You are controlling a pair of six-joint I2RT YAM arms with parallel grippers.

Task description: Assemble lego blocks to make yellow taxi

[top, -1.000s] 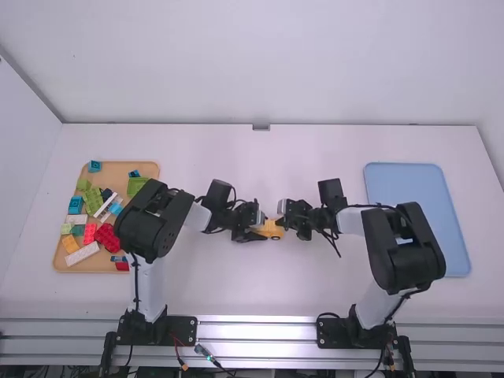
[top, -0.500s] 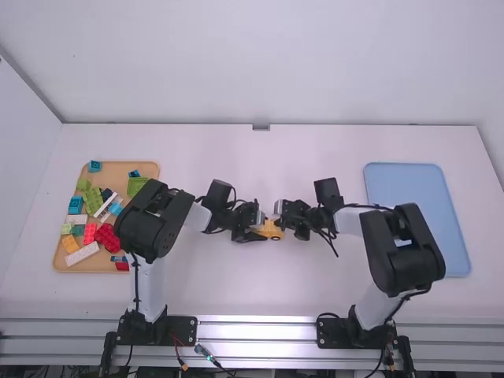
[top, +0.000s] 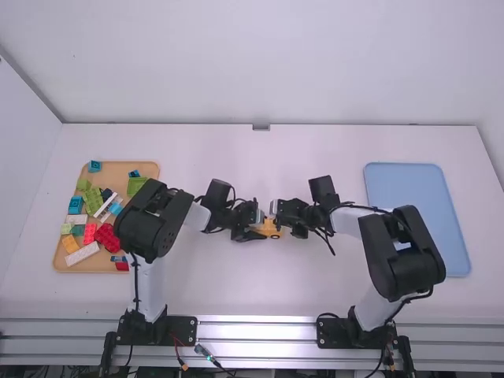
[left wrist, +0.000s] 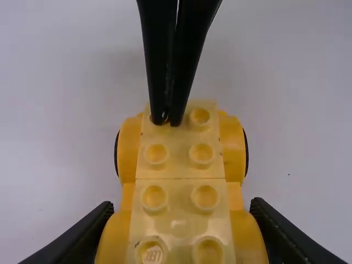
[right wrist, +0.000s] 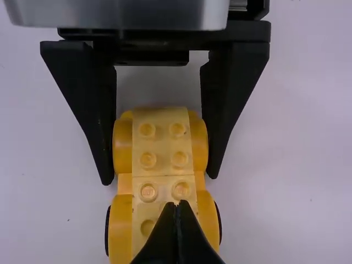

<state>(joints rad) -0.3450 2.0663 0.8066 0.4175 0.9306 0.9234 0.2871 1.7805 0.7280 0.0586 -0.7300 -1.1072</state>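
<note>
Leftward goes the right gripper [right wrist: 175, 205], closed and empty, over the yellow taxi [right wrist: 162, 142] clamped by the left gripper [left wrist: 181, 205]; body looks joined, final pressing probably remaining.

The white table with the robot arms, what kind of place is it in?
Probably a robot lab: a left arm and a right arm stand at the table, with a tan tray of toy blocks.

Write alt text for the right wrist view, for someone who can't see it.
A yellow toy car built of studded blocks, seen from above against a white table, with one end gripped on both sides by the robot's left pincer. The right pincer, its two black tips together, points at the studs near the other end.
</note>
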